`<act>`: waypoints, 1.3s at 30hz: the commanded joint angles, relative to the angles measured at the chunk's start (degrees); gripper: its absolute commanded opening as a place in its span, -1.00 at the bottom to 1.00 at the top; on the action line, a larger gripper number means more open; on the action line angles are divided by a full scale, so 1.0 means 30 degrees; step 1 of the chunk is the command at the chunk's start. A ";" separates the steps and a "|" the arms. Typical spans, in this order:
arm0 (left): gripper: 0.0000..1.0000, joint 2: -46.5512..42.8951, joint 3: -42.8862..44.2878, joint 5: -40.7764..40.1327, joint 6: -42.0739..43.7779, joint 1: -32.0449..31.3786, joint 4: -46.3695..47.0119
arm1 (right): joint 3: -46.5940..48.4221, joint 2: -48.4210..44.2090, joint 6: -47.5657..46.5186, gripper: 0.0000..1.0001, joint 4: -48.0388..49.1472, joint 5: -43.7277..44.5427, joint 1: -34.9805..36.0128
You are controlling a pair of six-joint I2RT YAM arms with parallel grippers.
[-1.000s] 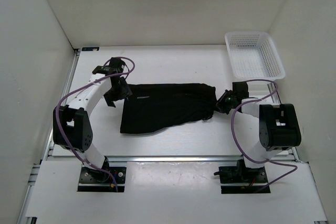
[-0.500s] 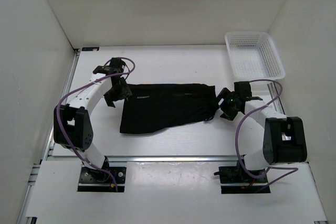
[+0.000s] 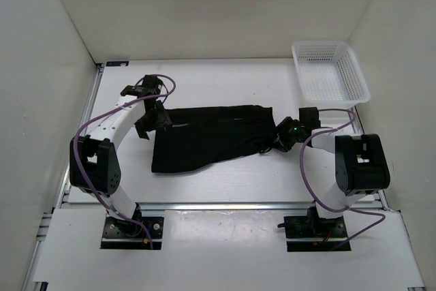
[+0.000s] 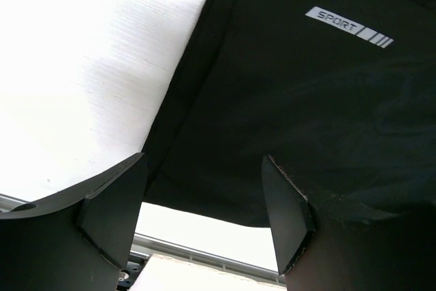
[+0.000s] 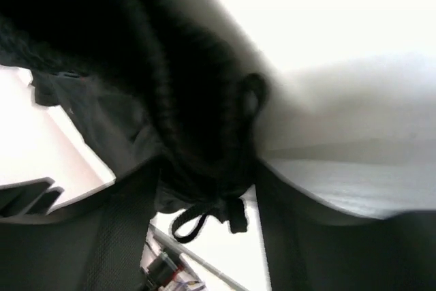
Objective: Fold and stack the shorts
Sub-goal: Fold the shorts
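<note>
White table all round: the right gripper let go, pushed in and now pinches a thicker bunch of the shorts, shoving them slightly toward frame left. Across the cloth the left gripper hangs spread wide above the other end, so a fold looks about to begin.

Black shorts, pale lettering; white mesh basket

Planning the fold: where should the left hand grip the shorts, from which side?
Likely the far-left corner of the shorts, beside the SPORT lettering, approached from the left by the left hand: the cloth lies flat there, its edge exposed on the table.
</note>
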 commanded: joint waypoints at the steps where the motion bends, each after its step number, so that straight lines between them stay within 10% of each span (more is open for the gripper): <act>1: 0.56 -0.0073 0.0019 -0.0425 0.0158 0.0229 0.0133 | -0.0101 0.0877 -0.0027 -0.04 -0.1400 0.3214 0.0278; 7: 0.56 -0.0073 -0.0156 -0.0601 0.0334 0.0229 0.0133 | 0.0688 0.0877 -0.0584 -1.00 -0.1664 0.4043 0.0278; 39: 0.56 0.4787 0.0576 0.2153 0.1271 0.1721 0.1715 | 1.2347 -0.1730 -0.8025 -1.00 -1.0571 1.3296 0.8273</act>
